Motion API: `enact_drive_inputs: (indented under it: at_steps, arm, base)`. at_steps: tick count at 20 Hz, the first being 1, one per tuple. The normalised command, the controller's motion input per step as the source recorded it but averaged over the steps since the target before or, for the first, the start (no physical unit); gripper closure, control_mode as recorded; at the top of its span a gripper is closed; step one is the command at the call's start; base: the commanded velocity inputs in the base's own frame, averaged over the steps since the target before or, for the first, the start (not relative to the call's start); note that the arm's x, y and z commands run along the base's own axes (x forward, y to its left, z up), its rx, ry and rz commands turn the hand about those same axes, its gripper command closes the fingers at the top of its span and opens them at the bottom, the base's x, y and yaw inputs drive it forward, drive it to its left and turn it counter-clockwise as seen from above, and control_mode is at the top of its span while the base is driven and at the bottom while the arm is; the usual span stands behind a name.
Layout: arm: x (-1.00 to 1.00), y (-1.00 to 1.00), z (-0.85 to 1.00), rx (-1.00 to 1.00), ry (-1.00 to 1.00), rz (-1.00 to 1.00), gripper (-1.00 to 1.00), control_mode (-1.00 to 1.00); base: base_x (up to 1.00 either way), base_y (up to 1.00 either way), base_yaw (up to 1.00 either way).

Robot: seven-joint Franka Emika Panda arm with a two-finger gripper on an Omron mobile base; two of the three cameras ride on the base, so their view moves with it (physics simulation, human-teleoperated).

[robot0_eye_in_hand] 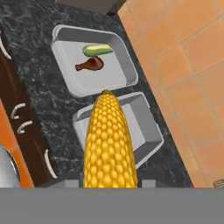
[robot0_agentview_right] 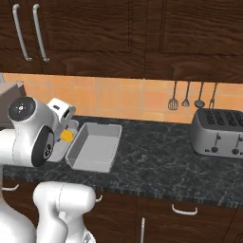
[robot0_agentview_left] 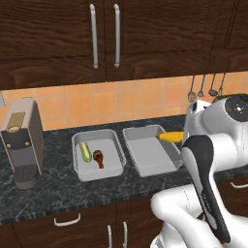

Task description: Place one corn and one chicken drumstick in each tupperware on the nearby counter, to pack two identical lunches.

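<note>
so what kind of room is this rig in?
A simulated home kitchen, by the look: speckled stone counter over dark wood cabinets, a toaster, utensils hanging on an orange tiled backsplash.

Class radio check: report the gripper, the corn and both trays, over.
Gripper shut on yellow corn, above the empty tray. Other tray holds husked corn and drumstick. Nothing in the way.

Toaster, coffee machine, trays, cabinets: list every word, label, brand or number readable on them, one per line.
None: no readable text anywhere.
Toaster: plain metal, dark knobs, no markings.
Coffee machine: a tan panel, no lettering.
Trays: plain grey.
Cabinets: bare wood with silver handles.
Corn in the gripper: no label.
</note>
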Motion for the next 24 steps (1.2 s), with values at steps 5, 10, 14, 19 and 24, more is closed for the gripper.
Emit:
enact_drive_inputs:
  at_steps: [5,10,14,19,24]
  arm:
    - [0.61,0.00,-0.42,0.02,0.18,-0.04,1.00,-1.00]
    - [0.34,-0.14,-0.93,0.03,0.03,-0.02,1.00,-1.00]
    - [0.51,-0.16,-0.63,0.04,0.00,0.00,1.00,-1.00]
    - [0.78,-0.08,-0.22,0.01,0.00,0.00,1.00,-1.00]
    - [0.79,-0.01,-0.32,0.00,0.03,0.00,1.00,-1.00]
  base:
    - [0.00,0.00,0.00]
    - [0.00,0.00,0.00]
    - [0.00,0.00,0.00]
    - [0.00,0.00,0.00]
    - [0.00,0.00,0.00]
